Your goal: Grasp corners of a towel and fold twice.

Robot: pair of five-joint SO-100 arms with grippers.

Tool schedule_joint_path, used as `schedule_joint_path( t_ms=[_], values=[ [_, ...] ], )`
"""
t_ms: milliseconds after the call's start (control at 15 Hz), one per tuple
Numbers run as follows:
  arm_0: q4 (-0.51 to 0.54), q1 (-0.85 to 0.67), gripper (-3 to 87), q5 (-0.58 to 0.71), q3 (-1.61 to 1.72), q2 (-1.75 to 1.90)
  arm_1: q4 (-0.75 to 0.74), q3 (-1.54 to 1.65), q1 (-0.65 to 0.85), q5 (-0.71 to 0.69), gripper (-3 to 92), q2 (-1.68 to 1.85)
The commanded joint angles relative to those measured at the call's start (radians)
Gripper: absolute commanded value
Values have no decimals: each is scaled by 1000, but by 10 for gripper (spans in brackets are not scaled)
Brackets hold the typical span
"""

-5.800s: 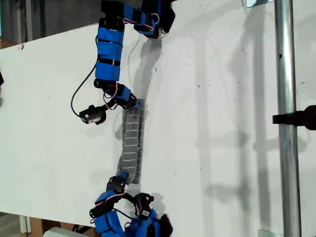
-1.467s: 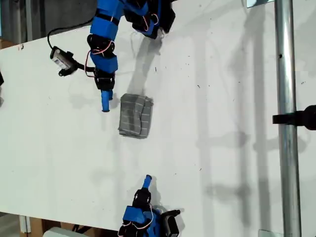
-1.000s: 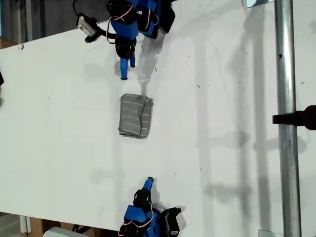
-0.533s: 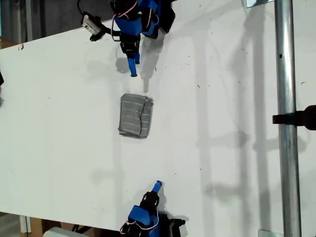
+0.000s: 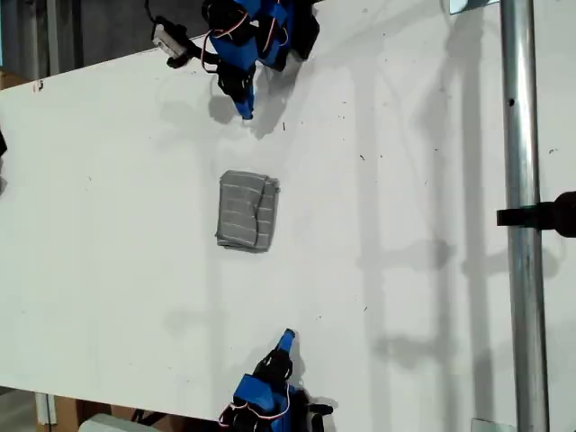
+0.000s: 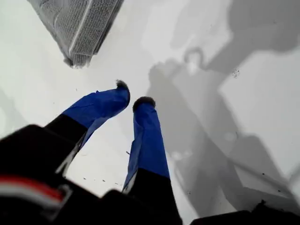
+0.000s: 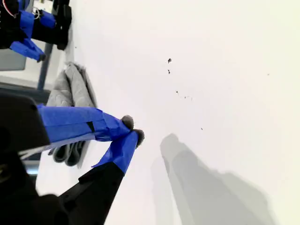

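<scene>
On the white worktop [image 5: 405,180], the towel [image 5: 246,211] lies folded small, just nine o'clock of the exterior view's centre. Both arms have withdrawn: my first gripper [image 6: 131,96] fingers narrowly parted, my second gripper [image 7: 132,130] pinched empty. Folding looks finished.

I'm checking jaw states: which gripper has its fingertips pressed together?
My second gripper: in its wrist view the two blue tips meet. My first gripper shows a narrow gap between its tips. Neither holds anything.
</scene>
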Motion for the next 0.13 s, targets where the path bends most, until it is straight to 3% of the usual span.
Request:
schedule_joint_path(
  t_ms=[0,67],
  values=[
    [-3,2,-13,6,5,5,9,-17,2,-3,72,-2],
    [-3,2,-13,6,5,5,9,-17,-2,-3,72,-2]
  ],
)
